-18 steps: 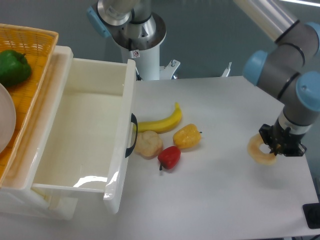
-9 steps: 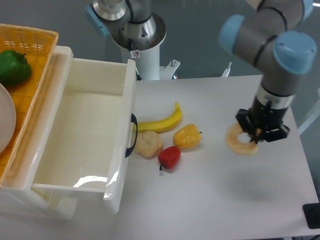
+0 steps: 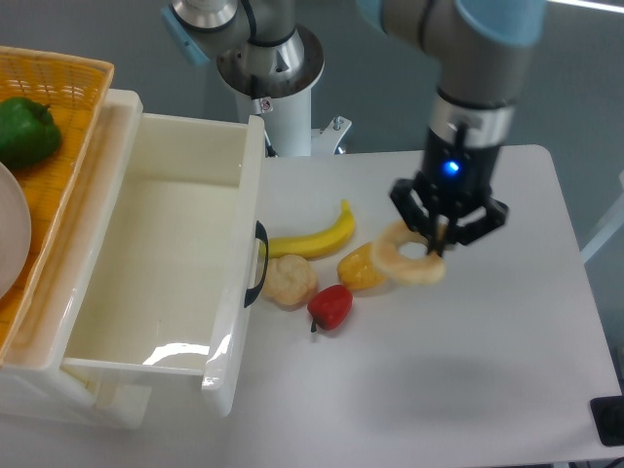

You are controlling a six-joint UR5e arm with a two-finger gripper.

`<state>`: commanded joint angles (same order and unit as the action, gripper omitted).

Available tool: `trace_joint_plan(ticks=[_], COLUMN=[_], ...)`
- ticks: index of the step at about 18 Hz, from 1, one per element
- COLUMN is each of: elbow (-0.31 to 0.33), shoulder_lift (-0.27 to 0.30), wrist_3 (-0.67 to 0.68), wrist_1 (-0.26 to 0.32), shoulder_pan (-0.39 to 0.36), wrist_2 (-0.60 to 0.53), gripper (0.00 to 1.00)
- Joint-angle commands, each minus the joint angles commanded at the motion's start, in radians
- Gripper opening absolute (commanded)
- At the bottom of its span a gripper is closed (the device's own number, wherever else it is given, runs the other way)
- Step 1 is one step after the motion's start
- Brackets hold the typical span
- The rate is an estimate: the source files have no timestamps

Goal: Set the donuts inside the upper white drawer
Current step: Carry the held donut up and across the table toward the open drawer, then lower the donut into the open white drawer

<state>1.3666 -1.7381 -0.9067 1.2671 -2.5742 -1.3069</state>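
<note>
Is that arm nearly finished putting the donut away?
About halfway. Done: the gripper has picked up the donut. In hand: it hangs above the yellow pepper. Left: reaching the open white drawer, which holds nothing yet, and letting go.

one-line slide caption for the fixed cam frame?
Hand carries pale tan ring donut above the yellow toy pepper, toward the open cream-white drawer.

Pale tan donut (image 3: 408, 256), cream-white drawer (image 3: 166, 273)

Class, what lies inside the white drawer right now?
The drawer looks empty: only bare floor shows. Its near inner corner is hidden by the front wall. The donut hangs in the claw.
</note>
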Motion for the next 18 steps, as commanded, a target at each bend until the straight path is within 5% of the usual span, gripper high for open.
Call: trace_joint_plan(ticks=[6,18], elbow=[0.080,0.095], shoulder_lift=[0.066,0.012], wrist_3=[0.003,-0.004], wrist_1=[0.000,-0.006], shoulder_pan=[0.104,0.290], wrist_2=[-0.006,-0.008], gripper=[0.00,0.12])
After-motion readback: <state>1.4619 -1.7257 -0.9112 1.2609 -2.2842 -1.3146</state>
